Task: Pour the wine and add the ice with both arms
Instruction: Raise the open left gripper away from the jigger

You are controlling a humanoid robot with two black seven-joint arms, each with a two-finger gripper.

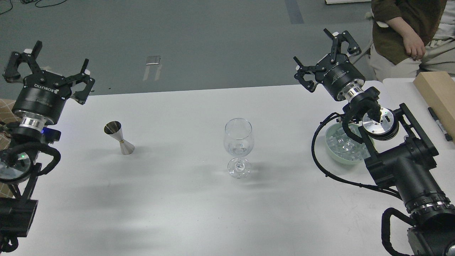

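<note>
A clear stemmed wine glass [238, 146] stands upright at the middle of the white table [185, 199], with something clear low in its bowl. A steel jigger [119, 138] stands upright to its left. Clear ice cubes [342, 145] lie in a pale green bowl [337, 156] at the right, partly hidden by my right arm. My left gripper [49, 67] is open and empty, raised at the far left, well away from the jigger. My right gripper [325, 53] is open and empty, raised beyond the bowl.
A seated person [408, 32] is at the back right, close to my right gripper. A wooden box [439, 94] and a black pen [439, 124] lie on the right-hand table. A checked chair [7, 106] shows at the left edge.
</note>
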